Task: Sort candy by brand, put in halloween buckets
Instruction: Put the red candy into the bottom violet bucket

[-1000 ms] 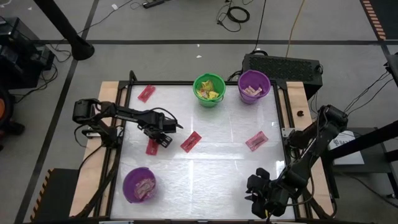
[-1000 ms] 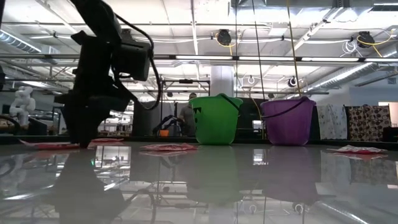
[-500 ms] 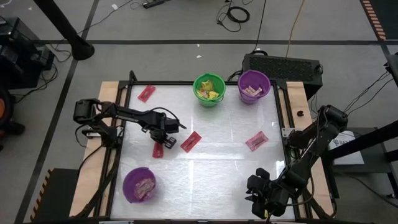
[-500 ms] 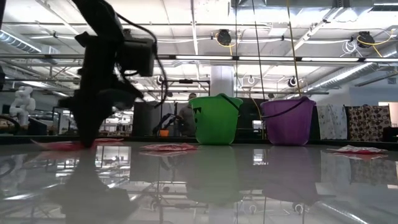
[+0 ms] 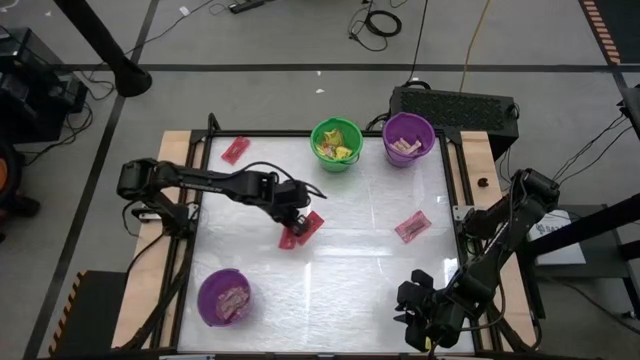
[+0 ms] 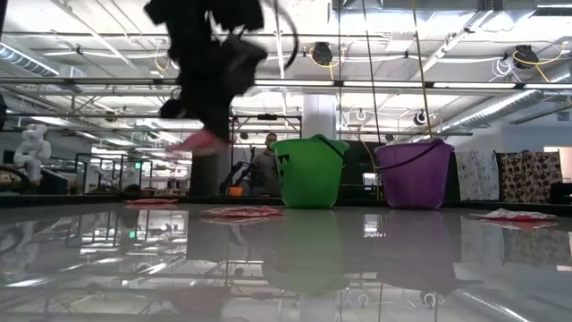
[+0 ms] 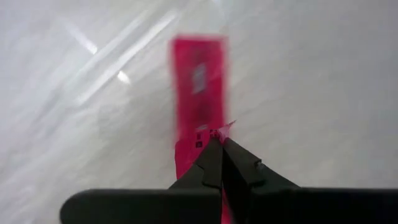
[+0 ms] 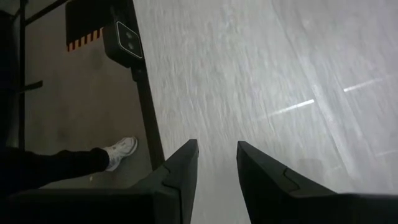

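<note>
My left gripper (image 5: 292,226) is over the middle of the table, raised and shut on a flat red candy packet (image 6: 201,141). A second red packet (image 5: 313,222) lies flat on the table right beside it. Another red packet (image 5: 234,150) lies at the far left, and a pink one (image 5: 411,227) lies to the right. The green bucket (image 5: 336,145) and a purple bucket (image 5: 408,138) stand at the far edge. The other purple bucket (image 5: 223,297) stands near left. My right gripper (image 8: 214,155) waits open at the near right corner. My left gripper pinches the red packet by one end (image 7: 214,132) between its two fingertips. The fingers come from above, pointing down. The packet hangs below them (image 5: 290,240), lifted clear of the table.
The green bucket holds yellow candy and both purple buckets hold pale pieces. A black box (image 5: 455,103) sits behind the far right corner. A person's shoe (image 8: 121,149) shows on the floor beside the table's near right edge.
My left gripper has taken hold of the red packet that lay on the table's left half. It has lifted the packet clear and carried it toward the table's right, up beside the second red packet. The right arm has kept still.
</note>
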`<state>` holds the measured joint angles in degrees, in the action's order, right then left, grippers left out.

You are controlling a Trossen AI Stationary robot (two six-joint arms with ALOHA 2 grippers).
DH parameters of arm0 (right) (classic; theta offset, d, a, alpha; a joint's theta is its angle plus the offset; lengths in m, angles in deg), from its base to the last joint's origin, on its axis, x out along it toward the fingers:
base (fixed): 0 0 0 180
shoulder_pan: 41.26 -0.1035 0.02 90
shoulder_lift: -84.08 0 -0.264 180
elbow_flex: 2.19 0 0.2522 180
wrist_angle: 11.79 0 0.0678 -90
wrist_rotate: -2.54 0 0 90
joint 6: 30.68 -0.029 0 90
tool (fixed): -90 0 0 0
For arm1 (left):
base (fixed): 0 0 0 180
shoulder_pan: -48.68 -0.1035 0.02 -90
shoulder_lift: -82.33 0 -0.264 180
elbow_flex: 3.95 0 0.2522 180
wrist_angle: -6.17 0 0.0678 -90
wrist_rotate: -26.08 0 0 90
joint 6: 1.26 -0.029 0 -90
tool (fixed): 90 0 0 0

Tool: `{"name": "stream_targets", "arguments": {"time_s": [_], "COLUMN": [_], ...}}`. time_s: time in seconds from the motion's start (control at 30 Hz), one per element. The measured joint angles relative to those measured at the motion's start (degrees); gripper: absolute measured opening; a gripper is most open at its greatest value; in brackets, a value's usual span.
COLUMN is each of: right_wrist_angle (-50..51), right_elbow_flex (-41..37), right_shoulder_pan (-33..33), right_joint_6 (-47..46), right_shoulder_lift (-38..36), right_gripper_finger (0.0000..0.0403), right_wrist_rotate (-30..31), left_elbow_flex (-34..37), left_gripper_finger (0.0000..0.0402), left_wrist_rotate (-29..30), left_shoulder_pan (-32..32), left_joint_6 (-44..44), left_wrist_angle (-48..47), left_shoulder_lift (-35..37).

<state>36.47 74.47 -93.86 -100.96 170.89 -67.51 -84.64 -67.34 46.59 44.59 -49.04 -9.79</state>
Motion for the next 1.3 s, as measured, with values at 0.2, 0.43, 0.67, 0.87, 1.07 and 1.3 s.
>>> {"name": "stream_targets", "arguments": {"time_s": [0.2, 0.43, 0.67, 0.87, 1.07, 1.3], "right_wrist_angle": [0.02, 0.00, -0.04, -0.19, -0.46, -2.18], "right_elbow_flex": [0.00, 0.00, 0.00, 0.00, 0.00, 0.00], "right_shoulder_pan": [0.00, 0.00, 0.01, 0.99, 3.36, 4.96], "right_joint_6": [0.00, 0.79, 4.30, 9.08, 13.93, 17.76], "right_shoulder_lift": [0.00, 0.00, 0.00, -0.02, -0.02, -0.02], "right_gripper_finger": [0.0105, 0.0105, 0.0105, 0.0105, 0.0105, 0.0105], "right_wrist_rotate": [-0.02, 0.54, 3.11, 5.79, 5.86, 5.60], "left_elbow_flex": [-9.21, -16.26, -18.81, -18.78, -18.78, -18.78], "left_gripper_finger": [0.0001, 0.0000, 0.0000, 0.0000, 0.0003, 0.0041], "left_wrist_rotate": [3.58, 1.50, 0.01, -0.04, 0.00, 5.11], "left_shoulder_pan": [5.93, 16.87, 29.62, 38.84, 44.02, 44.53], "left_joint_6": [-1.52, -1.25, 10.37, 24.06, 32.79, 33.38], "left_wrist_angle": [0.50, -5.29, -15.76, -29.02, -32.85, -33.45], "left_shoulder_lift": [0.04, 0.09, 0.09, 0.09, 0.09, 0.09]}}
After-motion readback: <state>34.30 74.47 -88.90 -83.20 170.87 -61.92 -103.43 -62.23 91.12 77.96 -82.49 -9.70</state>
